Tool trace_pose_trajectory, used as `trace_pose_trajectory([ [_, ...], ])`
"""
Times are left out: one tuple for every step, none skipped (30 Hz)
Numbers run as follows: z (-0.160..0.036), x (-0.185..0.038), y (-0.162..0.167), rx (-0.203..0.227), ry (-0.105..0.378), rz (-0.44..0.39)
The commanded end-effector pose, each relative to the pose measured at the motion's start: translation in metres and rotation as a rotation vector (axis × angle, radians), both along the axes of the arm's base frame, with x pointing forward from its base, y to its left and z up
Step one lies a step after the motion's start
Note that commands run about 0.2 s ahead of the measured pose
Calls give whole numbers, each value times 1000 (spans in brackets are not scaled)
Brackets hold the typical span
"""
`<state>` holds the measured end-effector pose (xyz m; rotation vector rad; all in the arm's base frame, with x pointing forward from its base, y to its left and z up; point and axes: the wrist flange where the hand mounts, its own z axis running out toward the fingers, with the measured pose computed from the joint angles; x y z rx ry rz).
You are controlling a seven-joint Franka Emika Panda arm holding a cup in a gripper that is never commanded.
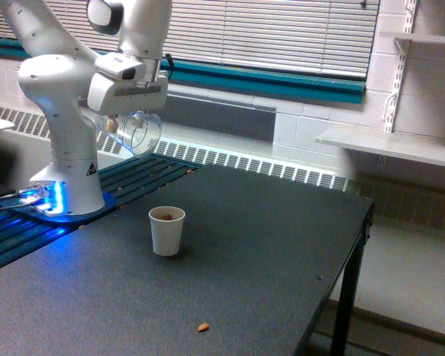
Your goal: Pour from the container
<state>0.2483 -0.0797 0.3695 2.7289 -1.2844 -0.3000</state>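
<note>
The clear plastic cup hangs tipped on its side under my gripper, mouth facing the exterior view's right and downward. My gripper is shut on it. No brown pieces show through its wall now. Below and a little to the right, an opaque white paper cup stands upright on the dark table, with brown pieces visible at its rim.
One brown nut lies loose on the table near the front. The arm's white base with blue light stands at the exterior view's left. The table's edge drops off on the right; a shelf is beyond.
</note>
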Motion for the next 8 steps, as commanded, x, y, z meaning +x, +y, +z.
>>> trace_pose_trajectory([
  [-4,0,1,3,19,21],
  [-4,0,1,3,18,22],
  [-3,0,1,3,16,22],
  [-3,1,2,3,13,21],
  [-3,1,1,2,10,25],
  [-3,2,1,6,4,30],
  [-3,2,2,7,1,29],
  [-3,3,3,-1,-2,22],
])
